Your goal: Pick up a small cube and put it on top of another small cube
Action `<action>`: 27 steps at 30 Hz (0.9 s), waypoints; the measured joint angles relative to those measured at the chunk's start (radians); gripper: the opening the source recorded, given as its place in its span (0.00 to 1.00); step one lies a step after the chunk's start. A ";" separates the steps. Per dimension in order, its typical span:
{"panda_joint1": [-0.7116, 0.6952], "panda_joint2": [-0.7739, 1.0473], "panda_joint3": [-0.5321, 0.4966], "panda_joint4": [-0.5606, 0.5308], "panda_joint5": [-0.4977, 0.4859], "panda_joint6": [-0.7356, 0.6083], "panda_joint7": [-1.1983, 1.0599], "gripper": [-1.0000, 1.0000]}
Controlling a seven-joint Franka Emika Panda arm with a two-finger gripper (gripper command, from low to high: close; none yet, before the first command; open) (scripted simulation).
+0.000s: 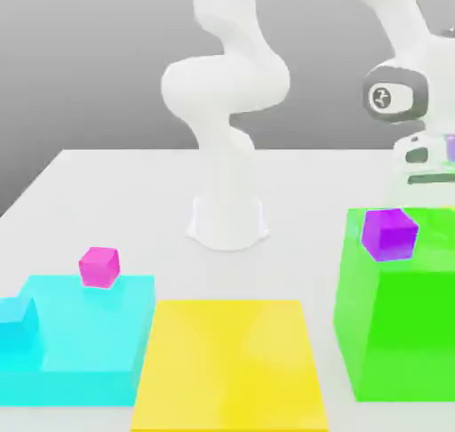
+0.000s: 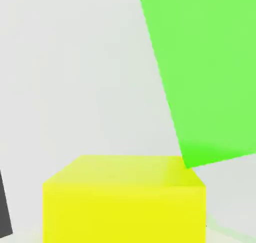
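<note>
In the exterior view, a flat yellow slab (image 1: pixel 229 364) lies between a low cyan block (image 1: pixel 93 328) bearing a magenta cube (image 1: pixel 99 268) and a tall green block (image 1: pixel 404 332) topped by a purple cube (image 1: pixel 389 235). Beside the green block, the gripper (image 2: pixel 125 227) is closed on the small bright-yellow cube (image 2: pixel 125 207).

The robot arm (image 1: pixel 225 88) is white and smooth, with fat round bends; one dark grey ring circles a white cap with a small black squiggle.
</note>
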 joint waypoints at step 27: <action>-0.887 -0.336 -0.505 -0.149 -0.211 -0.339 0.487 0.00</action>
